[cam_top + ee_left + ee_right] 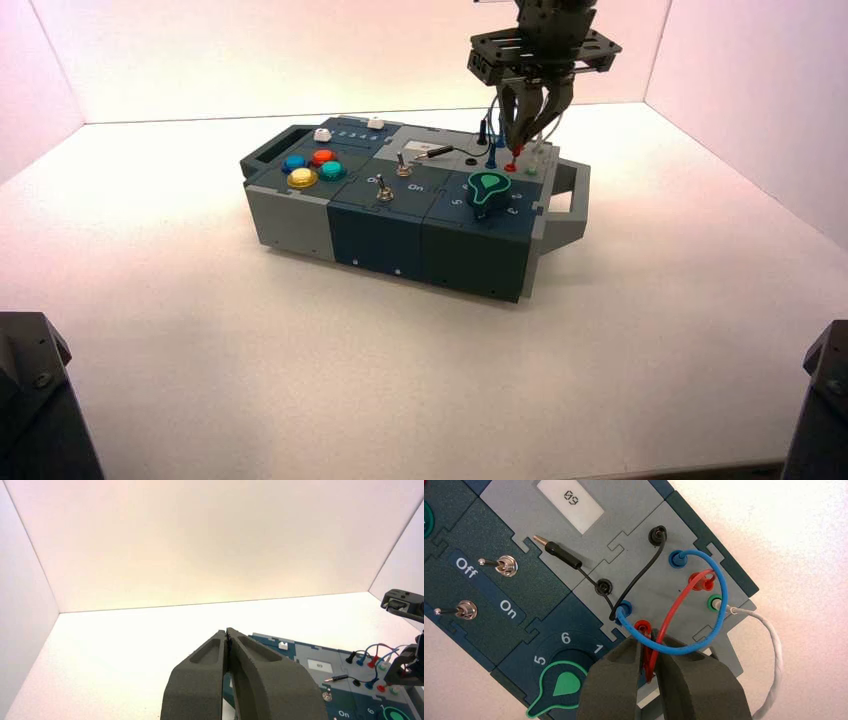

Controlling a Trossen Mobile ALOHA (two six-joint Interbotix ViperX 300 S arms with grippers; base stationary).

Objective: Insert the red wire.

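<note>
Red thin looping wire [676,605] arches over the box's grey socket panel [644,565]; we see our right pincer [650,667] clenched on its slender red plug beside a red socket. Our left pincer [227,642] hangs clenched, empty.

The red wire [672,611] was a thin red cable which arched in a loop over the grey panel at the far right corner of the box [400,215]. One red plug [700,581] sat in its socket between the blue and green ones. The other red plug [649,667] stood between the closed jaws, beside a red socket [643,626].
</note>
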